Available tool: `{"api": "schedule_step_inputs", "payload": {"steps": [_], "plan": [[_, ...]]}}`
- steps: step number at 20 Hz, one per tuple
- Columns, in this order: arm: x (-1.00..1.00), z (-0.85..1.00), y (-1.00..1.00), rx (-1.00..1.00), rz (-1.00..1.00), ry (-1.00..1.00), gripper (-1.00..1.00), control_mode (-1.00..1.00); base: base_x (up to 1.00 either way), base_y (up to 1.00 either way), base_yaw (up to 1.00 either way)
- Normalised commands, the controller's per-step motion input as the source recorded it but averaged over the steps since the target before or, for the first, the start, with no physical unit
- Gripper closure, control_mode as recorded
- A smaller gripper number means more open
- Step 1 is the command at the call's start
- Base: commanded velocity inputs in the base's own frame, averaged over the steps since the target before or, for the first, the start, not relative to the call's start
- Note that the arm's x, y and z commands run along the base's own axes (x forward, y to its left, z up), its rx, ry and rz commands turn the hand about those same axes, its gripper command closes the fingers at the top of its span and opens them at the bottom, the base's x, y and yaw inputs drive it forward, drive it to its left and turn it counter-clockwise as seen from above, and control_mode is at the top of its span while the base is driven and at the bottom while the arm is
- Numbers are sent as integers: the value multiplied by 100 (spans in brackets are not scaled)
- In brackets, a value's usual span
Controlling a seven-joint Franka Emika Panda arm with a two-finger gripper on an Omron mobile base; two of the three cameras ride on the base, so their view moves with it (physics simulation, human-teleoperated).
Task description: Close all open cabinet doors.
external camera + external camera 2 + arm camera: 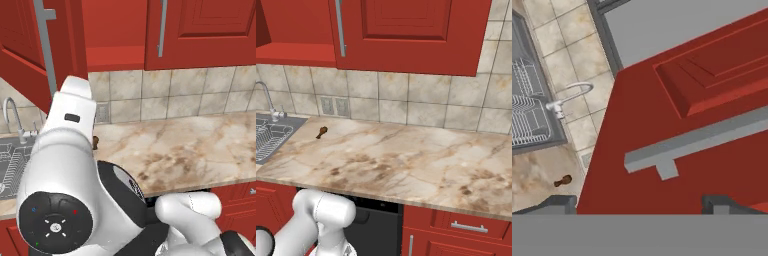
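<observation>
An open cabinet door (25, 45), glossy red with a long grey bar handle (46, 40), swings out from the wall cabinet at the upper left. In the hand view the same door (642, 120) is close in front of me, its handle (702, 137) running across just above my fingertips (559, 202). My gripper (641, 205) is open, jaws wide apart, with nothing between them, facing the door's outer face near the handle's end. The neighbouring cabinet door (406, 30) to the right is shut, handle (340, 27) upright. The open cabinet's red inside (115, 30) shows between the two doors.
A marble counter (406, 160) runs below, with a small brown object (321, 132) near the sink (271, 132) and faucet (12, 117) at the left. Tiled backsplash with outlets (335, 106) lies behind. Red drawers (466, 225) sit under the counter.
</observation>
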Motion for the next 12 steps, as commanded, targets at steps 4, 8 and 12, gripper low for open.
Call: {"api": "schedule_step_inputs", "payload": {"steps": [4,8,12], "plan": [[62,0,38,0,-9,0,-100,-100,0,0,0],[31,0,66,-5,-1,0,-100,-100,0,0,0],[7,0,72,-10,0,0,-100,-100,0,0,0]]}}
